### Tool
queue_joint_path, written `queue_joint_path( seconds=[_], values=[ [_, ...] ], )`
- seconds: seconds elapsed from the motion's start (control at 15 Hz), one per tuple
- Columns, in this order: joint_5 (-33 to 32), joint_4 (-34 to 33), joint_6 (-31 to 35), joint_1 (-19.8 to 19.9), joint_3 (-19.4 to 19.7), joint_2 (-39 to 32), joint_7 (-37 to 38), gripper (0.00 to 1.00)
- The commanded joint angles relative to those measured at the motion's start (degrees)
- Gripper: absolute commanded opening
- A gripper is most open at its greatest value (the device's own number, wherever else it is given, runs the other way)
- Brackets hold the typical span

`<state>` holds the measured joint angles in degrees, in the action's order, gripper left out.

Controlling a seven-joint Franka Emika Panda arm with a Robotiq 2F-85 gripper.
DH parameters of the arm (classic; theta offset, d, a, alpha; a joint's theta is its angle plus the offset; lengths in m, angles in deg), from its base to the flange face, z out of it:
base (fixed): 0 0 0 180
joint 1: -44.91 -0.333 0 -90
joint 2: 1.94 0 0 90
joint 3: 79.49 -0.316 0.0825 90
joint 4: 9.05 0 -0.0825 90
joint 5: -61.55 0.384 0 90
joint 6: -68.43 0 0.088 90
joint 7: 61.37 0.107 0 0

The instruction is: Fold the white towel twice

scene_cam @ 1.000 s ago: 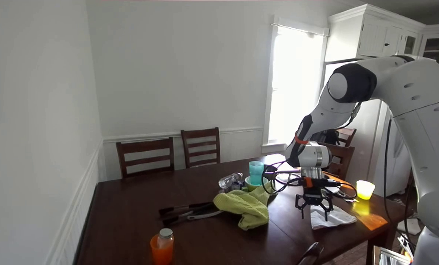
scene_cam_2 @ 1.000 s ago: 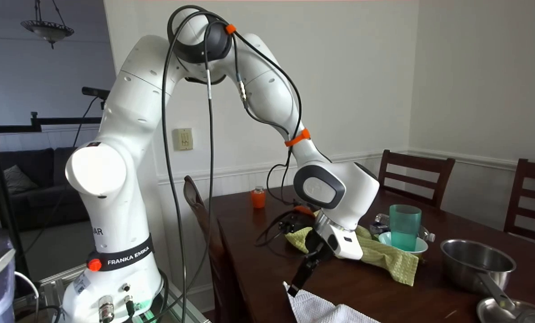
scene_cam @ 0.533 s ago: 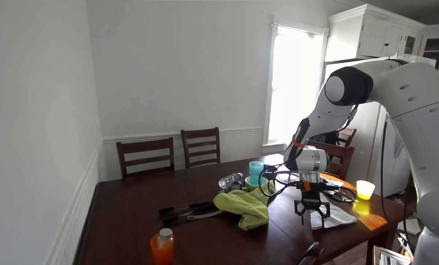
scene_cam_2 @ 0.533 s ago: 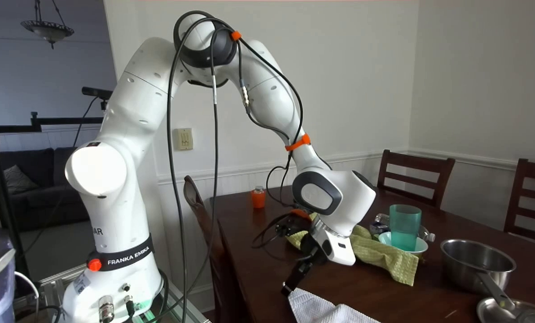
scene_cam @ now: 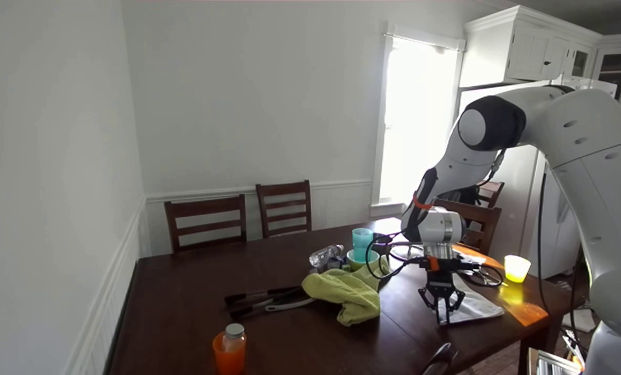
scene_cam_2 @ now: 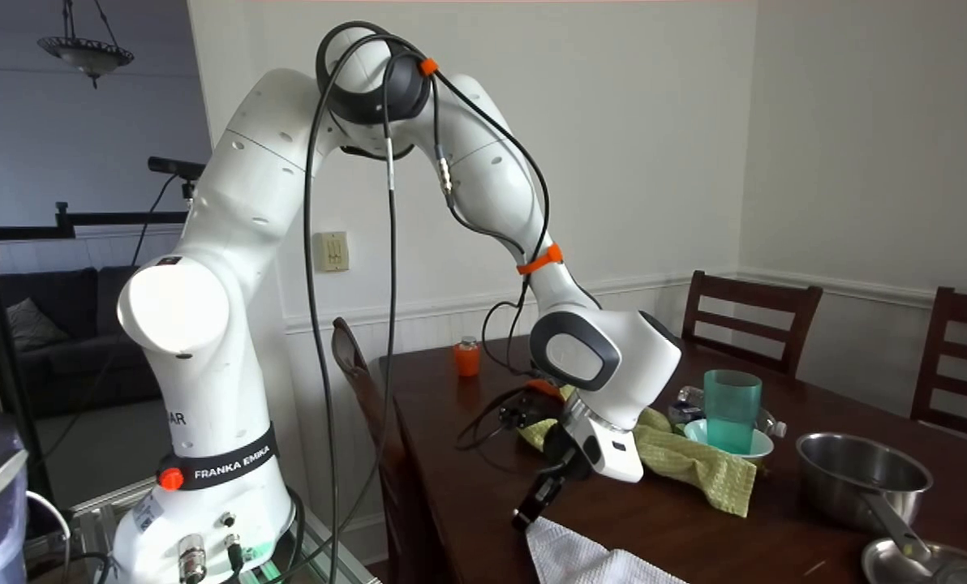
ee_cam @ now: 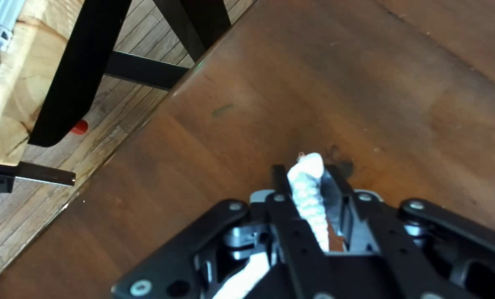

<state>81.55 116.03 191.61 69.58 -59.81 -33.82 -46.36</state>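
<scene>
Two black fingers (ee_cam: 280, 185) stand nearly together, pinching the white towel (scene_cam: 474, 306) near one corner.

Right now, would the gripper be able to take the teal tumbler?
Probably not: in the wrist view, the gripper appears closed on the white towel, so it must first let go. The teal tumbler looks uncovered.

FRANKA EMIKA on band (scene_cam_2: 221, 469), AR on arm (scene_cam_2: 212, 397)
</scene>
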Motion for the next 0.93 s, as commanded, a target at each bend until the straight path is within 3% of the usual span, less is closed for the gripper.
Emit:
queue_joint_path(
  seconds=[0.0, 0.87],
  values=[
    [0.6, -1.9, -1.96, 1.11, -0.39, -0.85, -1.38, 0.0],
    [-3.72, -6.92, -2.63, 0.62, 3.63, 3.13, -0.07, 0.01]
  ],
)
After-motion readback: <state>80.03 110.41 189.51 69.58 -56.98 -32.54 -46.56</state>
